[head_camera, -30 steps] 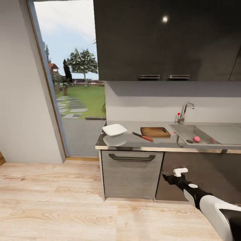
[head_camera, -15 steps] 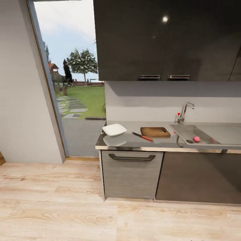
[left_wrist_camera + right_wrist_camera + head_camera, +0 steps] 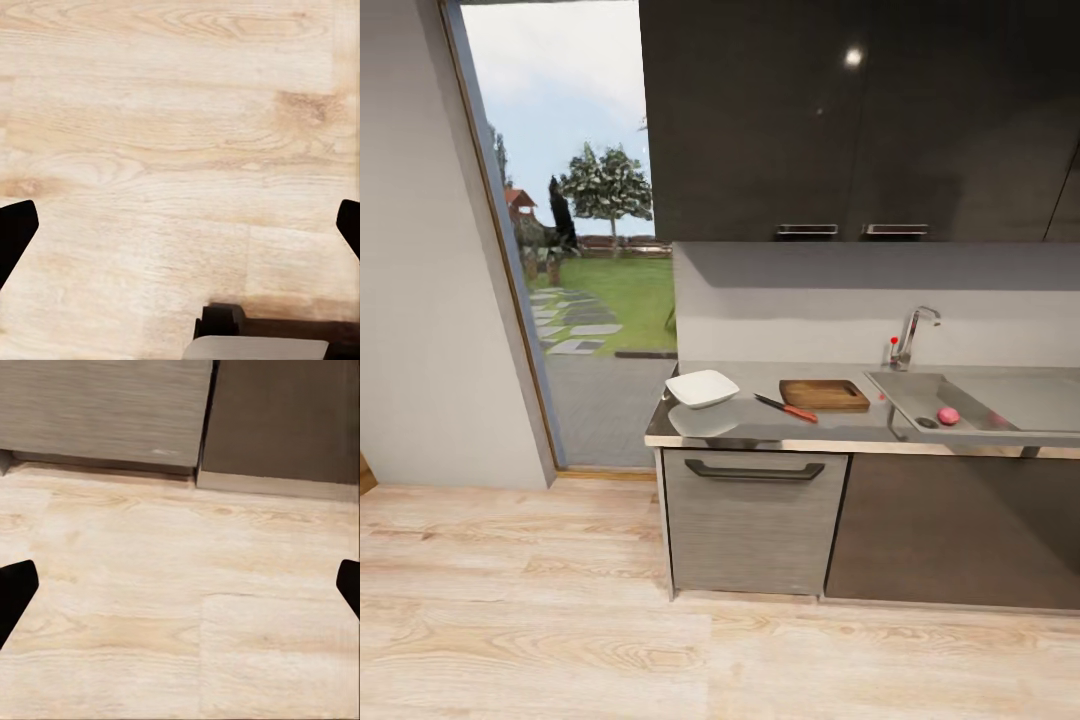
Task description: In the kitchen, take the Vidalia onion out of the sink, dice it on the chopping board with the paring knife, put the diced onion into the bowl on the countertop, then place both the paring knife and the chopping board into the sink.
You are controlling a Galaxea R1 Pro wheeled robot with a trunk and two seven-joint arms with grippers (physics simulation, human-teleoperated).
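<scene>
Bowl (image 3: 702, 387), paring knife (image 3: 786, 407), chopping board (image 3: 824, 394) left-to-right on countertop (image 3: 760, 430); Vidalia onion (image 3: 948, 416) in sink (image 3: 920, 385).

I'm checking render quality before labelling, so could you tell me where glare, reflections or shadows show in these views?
Head view: a bright highlight sits on the dark upper cabinet, the glossy countertop mirrors the bowl, and a soft shadow band runs under the cabinets on the wall. Wrist views: evenly lit wooden floor, both slightly soft, each end effector open.

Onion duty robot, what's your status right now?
Both end effectors open, empty, over floor. Vidalia onion in the sink. Paring knife beside chopping board. Nothing blocking.
</scene>
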